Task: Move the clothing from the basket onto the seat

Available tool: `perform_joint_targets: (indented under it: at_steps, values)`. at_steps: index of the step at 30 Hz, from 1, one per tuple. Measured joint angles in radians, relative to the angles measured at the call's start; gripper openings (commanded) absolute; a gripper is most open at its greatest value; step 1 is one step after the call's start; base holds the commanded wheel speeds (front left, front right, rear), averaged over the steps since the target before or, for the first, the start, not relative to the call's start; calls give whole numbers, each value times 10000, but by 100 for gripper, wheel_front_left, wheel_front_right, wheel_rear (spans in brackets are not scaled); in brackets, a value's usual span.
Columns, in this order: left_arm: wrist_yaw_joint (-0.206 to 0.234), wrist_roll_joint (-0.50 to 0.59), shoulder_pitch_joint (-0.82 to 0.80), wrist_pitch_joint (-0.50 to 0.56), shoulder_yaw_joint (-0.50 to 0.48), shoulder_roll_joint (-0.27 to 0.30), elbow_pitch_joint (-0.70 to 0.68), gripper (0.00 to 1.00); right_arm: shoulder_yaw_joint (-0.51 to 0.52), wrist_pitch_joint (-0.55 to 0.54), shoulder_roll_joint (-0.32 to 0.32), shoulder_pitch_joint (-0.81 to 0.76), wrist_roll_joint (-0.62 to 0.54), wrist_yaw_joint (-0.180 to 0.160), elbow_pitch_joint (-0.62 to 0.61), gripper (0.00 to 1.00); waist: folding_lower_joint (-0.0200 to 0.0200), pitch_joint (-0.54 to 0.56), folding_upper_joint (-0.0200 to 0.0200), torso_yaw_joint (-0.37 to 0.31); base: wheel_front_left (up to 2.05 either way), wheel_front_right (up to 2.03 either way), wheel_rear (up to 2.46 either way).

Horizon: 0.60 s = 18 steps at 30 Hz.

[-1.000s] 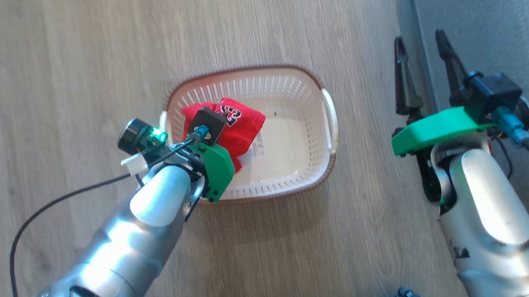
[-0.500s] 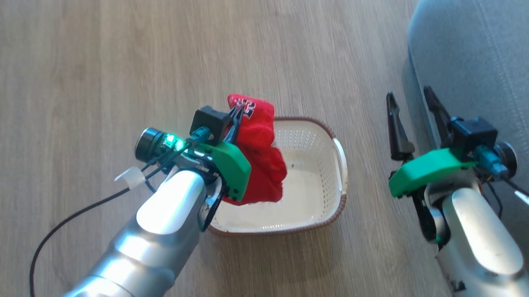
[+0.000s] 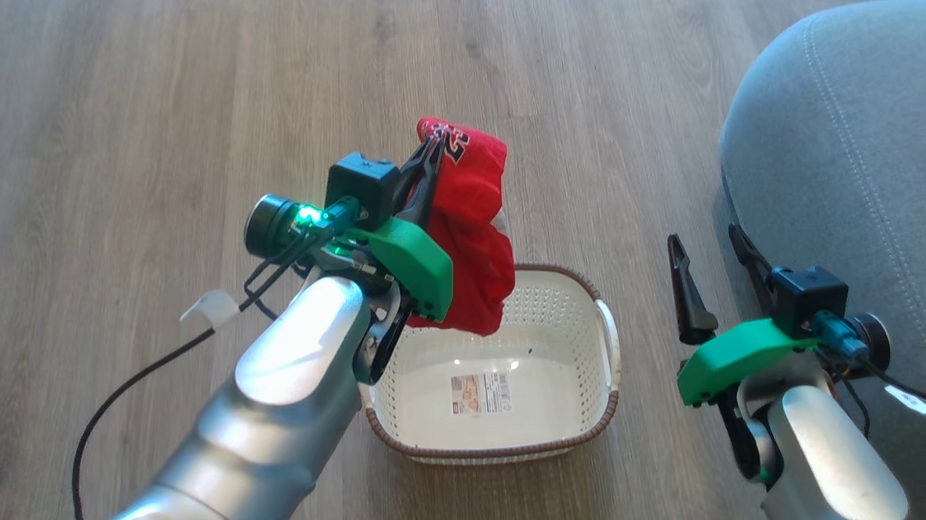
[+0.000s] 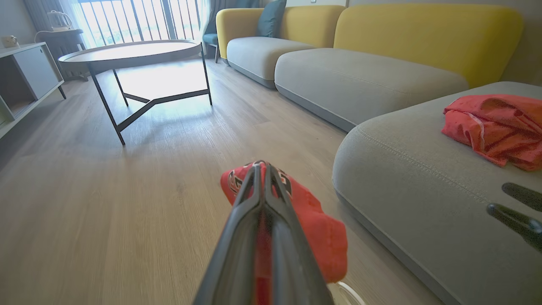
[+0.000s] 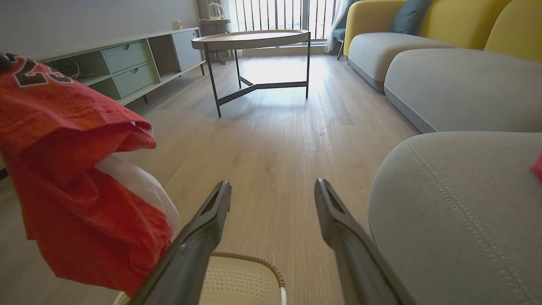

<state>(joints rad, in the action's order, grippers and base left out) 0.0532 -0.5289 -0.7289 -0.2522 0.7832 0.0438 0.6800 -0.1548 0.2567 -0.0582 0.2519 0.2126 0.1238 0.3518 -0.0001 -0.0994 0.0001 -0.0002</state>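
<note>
My left gripper [image 3: 433, 142] is shut on a red piece of clothing [image 3: 474, 236] with a number print, which hangs above the far left corner of the cream basket [image 3: 605, 379]. In the left wrist view the fingers [image 4: 263, 167] pinch the red cloth [image 4: 322, 228]. The basket holds no cloth, only a label sticker [image 3: 480, 394]. Another red garment [image 4: 495, 125] lies on the grey seat [image 3: 857, 157] to the right. My right gripper [image 3: 704, 242] hangs open between the basket and the seat, with nothing in it. The right wrist view has the hanging clothing [image 5: 72, 186] at its left.
Wooden floor runs all around the basket. A round low table [image 4: 131, 53] stands farther off, with a low cabinet [image 5: 123, 63] along the wall. More grey and yellow sofa sections [image 4: 364, 76] line the right side. A black cable [image 3: 125, 388] trails from my left arm.
My left gripper has lifted the red clothing out of the basket and up. The head camera has shifted, bringing more of the seat into view. The right gripper stays open.
</note>
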Motion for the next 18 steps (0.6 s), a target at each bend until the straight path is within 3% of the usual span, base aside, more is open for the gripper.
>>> perform_joint_targets:
  at_steps: [18]
  values:
    - [280,13,-435,543,-123,368,-2326,0,-169,0,2,-406,184,0,63,100,0,287,0,-14,0,0,0]
